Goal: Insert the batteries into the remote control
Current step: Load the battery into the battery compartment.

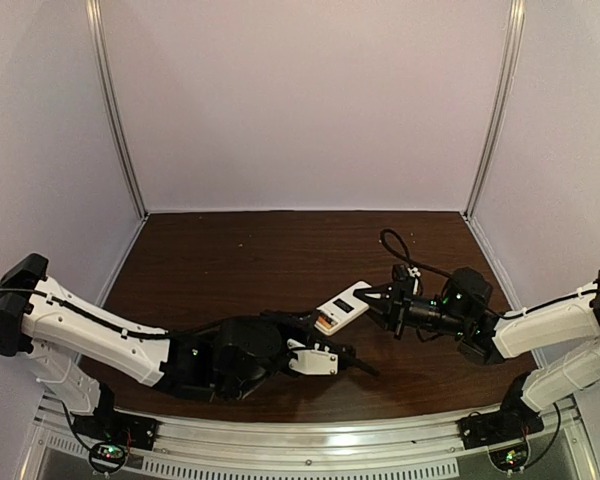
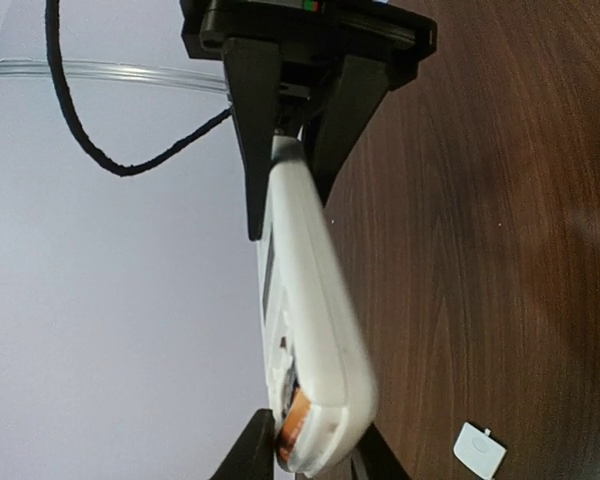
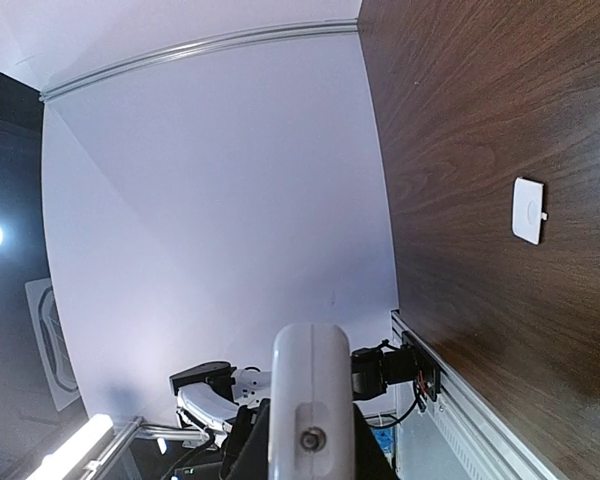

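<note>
The white remote control [image 1: 342,307] is held up off the table, gripped at its far end. My left gripper [image 1: 320,325] is opening around its near end, where an orange battery [image 1: 325,322] sits in the recess. In the left wrist view the remote [image 2: 315,320] runs up from my left gripper [image 2: 312,452]. One finger touches the orange battery [image 2: 296,415]. My right gripper [image 1: 376,298] is shut on the far end. In the right wrist view the rounded end of the remote [image 3: 312,395] fills that gripper [image 3: 312,445]. The dark battery is out of view.
A small white square cover [image 2: 478,450] lies flat on the brown table, and it also shows in the right wrist view [image 3: 527,210]. A black cable [image 1: 390,245] loops above the right wrist. White walls enclose the table on three sides.
</note>
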Robot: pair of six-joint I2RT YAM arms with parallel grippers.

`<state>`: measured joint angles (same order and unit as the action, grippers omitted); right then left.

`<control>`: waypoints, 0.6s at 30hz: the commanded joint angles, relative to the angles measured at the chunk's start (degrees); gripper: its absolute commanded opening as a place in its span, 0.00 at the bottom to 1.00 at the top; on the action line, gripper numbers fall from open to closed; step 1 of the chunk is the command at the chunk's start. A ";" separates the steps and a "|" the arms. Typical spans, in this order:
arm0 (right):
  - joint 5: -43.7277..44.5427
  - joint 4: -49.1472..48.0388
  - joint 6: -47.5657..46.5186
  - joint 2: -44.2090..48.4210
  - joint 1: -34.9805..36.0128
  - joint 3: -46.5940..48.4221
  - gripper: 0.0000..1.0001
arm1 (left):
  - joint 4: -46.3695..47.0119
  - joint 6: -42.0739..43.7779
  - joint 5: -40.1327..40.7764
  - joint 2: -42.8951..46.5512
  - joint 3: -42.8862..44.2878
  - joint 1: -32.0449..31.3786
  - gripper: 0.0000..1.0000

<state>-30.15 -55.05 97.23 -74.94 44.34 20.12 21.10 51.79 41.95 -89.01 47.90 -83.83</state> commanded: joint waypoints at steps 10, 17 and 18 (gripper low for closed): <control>2.49 -10.50 -3.74 1.80 -1.00 1.54 0.00 | -5.39 -3.09 -3.72 4.87 -2.40 -0.39 0.64; 2.45 -9.67 -6.11 1.20 -1.18 1.58 0.00 | -2.99 -5.70 -7.14 11.08 -4.56 -0.35 0.73; 2.44 -9.27 -6.68 1.26 -1.26 1.66 0.00 | -2.68 -6.53 -7.63 12.14 -4.97 -0.22 0.75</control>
<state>-28.88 -61.63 92.79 -74.52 43.57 20.32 17.06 48.82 37.56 -81.12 44.99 -84.16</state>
